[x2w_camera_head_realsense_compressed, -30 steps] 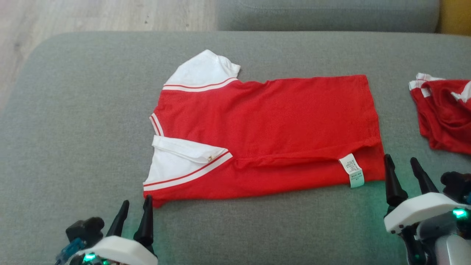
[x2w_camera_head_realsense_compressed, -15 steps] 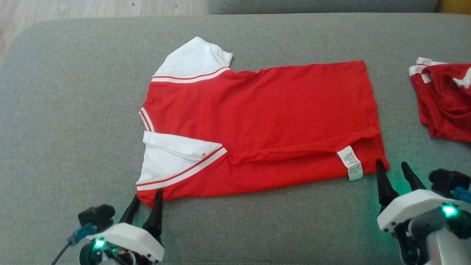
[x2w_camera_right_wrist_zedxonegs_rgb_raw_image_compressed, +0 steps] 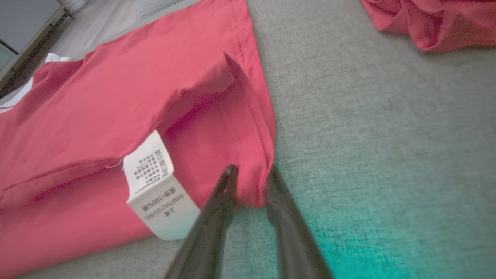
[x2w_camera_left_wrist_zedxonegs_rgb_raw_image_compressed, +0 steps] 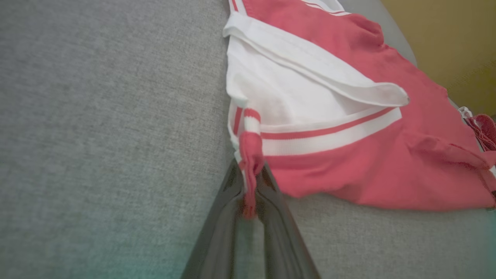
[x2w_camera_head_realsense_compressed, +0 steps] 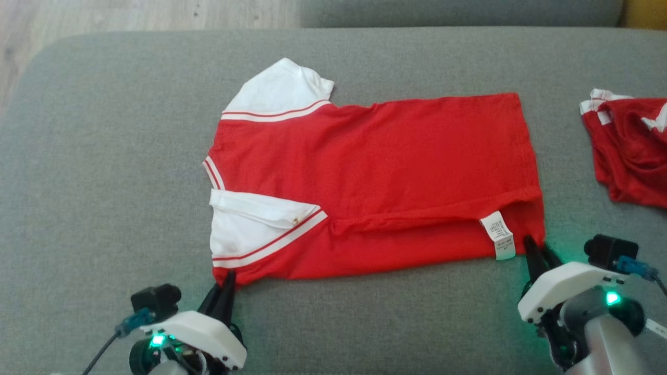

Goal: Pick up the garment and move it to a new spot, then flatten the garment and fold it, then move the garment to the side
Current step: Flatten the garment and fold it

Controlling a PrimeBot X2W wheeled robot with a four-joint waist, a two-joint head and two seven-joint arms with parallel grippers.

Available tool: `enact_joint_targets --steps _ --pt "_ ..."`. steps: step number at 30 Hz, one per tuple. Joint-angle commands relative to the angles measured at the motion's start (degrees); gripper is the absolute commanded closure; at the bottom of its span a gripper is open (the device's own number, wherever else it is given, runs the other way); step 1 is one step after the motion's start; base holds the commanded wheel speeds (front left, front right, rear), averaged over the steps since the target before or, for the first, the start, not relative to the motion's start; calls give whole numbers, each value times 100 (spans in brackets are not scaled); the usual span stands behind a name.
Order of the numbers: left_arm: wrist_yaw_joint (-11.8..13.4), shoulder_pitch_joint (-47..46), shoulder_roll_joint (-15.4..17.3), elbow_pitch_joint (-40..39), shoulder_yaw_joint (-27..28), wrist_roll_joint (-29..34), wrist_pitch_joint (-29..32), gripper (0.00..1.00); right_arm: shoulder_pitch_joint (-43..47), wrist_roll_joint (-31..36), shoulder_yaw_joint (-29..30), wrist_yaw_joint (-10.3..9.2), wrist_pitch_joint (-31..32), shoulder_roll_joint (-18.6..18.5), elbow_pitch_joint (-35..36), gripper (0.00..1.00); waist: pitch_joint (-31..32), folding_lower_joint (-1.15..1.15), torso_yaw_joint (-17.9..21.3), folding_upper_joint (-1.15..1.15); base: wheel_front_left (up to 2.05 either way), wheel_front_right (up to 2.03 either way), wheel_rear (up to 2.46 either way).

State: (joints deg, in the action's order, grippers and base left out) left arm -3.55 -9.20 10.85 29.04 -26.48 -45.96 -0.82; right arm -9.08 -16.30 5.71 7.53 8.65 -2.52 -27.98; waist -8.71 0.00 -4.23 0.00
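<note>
The red jersey shirt with white sleeves (x2w_camera_head_realsense_compressed: 375, 166) lies flattened on the grey fabric cushion (x2w_camera_head_realsense_compressed: 104, 156), my left gripper (x2w_camera_left_wrist_zedxonegs_rgb_raw_image_compressed: 250, 170) pinching its shoulder corner, my right gripper (x2w_camera_right_wrist_zedxonegs_rgb_raw_image_compressed: 252, 170) half-closed around its hem corner, hold unclear; folding and setting aside remain.

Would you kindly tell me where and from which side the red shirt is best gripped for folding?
Grip the shirt by its two near corners, coming in low from the robot's side. That near edge lies flat on the cushion. The left claw pinches the sleeve-end corner; the right claw straddles the hem corner beside the care label.
</note>
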Motion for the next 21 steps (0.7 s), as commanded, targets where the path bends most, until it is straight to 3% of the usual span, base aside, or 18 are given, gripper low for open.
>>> enact_joint_targets --steps 1,10,15,21 --pt "-18 -125 4 -46 45 18 9 100 -180 -82 -168 -4 -58 -36 65 100 60 0 -25 0 0 0 0" --pt "63 -279 615 -759 171 235 32 100 -627 -770 -211 -4 -248 -36 -242 100 414 0 -36 0 0 0 0" --pt "245 -320 1113 -1821 248 340 435 100 -711 -752 25 -4 -17 -36 79 100 539 0 -3 0 0 0 0" --pt "478 253 1358 -2651 182 301 766 100 -74 -752 107 -4 165 -36 619 100 527 0 81 0 0 0 0"
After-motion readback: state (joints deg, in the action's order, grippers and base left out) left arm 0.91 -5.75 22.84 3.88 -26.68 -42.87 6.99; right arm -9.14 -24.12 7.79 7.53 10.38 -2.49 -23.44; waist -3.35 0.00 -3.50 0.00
